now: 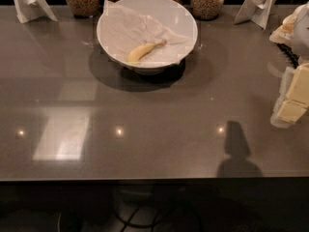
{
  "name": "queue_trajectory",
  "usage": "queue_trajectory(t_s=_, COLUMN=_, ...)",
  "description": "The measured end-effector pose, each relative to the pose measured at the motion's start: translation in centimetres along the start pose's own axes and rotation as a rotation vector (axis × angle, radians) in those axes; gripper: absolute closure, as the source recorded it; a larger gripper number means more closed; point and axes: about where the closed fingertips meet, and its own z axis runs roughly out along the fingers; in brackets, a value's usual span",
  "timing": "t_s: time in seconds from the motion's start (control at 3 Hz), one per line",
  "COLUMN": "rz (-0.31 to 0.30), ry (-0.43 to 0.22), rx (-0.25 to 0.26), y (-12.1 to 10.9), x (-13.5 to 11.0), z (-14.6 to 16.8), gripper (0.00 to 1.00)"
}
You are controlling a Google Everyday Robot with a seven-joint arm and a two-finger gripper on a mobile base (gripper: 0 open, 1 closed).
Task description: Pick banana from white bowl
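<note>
A small curved yellow banana (142,51) with a thin brownish stem lies in the white bowl (180,17), on the crinkled white paper lining, toward the bowl's front. The bowl stands at the back middle of the grey table. My gripper (293,100), white with cream-coloured parts, hangs at the right edge of the view. It is above the table's right side, far to the right of the bowl and nearer the front, and partly cut off by the frame. It holds nothing that I can see.
Several glass jars of grains (207,1) stand in a row behind the bowl. White folded card stands sit at the back left (30,4) and back right (259,5). The table's front edge (145,178) runs across the lower view.
</note>
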Motion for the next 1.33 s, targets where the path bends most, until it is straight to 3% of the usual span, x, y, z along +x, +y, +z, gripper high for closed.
queue_trajectory(t_s=0.33, rz=0.0, ry=0.0, rx=0.0, y=0.0, x=0.0, z=0.0, gripper=0.0)
queue_trajectory(t_s=0.67, rz=-0.033, ry=-0.064, rx=0.042, y=-0.2, x=-1.8, z=-0.5, gripper=0.0)
queue_trajectory(t_s=1.0, rz=-0.129, ry=-0.211, rx=0.107, y=-0.9, x=-6.5, z=0.0, gripper=0.0)
queue_trajectory(t_s=1.33, rz=-0.226, ry=-0.354, rx=0.191, y=-3.2, x=-12.3, z=0.1, gripper=0.0)
